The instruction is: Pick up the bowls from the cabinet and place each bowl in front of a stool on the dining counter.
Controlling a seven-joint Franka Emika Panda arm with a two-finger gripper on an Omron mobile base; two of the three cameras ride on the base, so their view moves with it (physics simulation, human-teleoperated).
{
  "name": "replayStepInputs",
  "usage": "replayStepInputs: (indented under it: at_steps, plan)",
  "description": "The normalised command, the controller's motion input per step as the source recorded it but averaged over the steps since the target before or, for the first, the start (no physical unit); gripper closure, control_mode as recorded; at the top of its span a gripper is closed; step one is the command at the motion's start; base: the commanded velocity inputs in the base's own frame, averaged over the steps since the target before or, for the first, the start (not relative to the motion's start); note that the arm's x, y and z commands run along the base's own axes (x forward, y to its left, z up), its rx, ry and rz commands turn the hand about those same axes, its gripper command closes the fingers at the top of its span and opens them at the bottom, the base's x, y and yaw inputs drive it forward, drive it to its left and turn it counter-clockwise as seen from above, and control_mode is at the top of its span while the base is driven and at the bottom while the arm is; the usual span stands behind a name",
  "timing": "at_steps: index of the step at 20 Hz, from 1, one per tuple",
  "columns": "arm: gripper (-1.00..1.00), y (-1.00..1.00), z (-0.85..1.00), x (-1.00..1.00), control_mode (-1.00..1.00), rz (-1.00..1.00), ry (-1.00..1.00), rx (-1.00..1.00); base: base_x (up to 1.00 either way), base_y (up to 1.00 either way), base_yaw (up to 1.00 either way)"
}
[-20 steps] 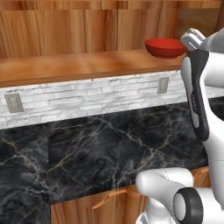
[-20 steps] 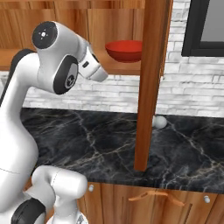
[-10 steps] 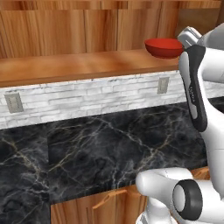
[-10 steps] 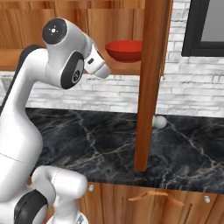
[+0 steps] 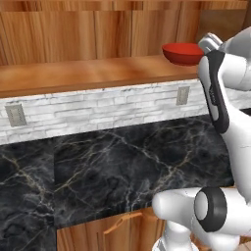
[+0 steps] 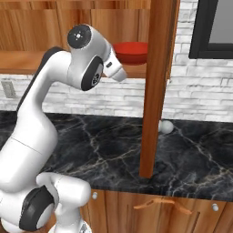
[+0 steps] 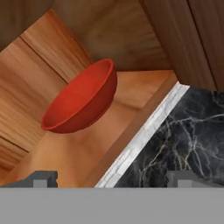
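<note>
The red bowl sits upright on the plank shelf of the wood-panelled cabinet, near the shelf's right end. The left base view shows the long bare stretch of shelf to the bowl's left, two wall outlets on the white brick strip, and the black marble counter below. The right base view adds the cabinet's open door just right of the bowl, and a small pale round knob on the door's right face. In the hand view the hand is released, fingertips spread wide, near the bowl but apart from it.
</note>
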Motion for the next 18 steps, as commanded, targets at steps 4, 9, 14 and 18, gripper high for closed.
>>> replayStepInputs:
  at_steps: [4, 9, 14, 18]
  plan:
    - [-1.00, -0.13, 0.00, 0.61, -1.00, 0.00, 0.08, 0.02, 0.00, 0.00, 0.00]
    - [-1.00, -0.05, 0.00, 0.56, -1.00, 0.00, 0.08, 0.00, 0.00, 0.00, 0.00]
    - [-1.00, -0.08, 0.00, 0.45, -1.00, 0.00, 0.03, 0.00, 0.00, 0.00, 0.00]
    - [-1.00, -0.17, 0.00, 0.27, -1.00, 0.00, 0.01, 0.00, 0.00, 0.00, 0.00]
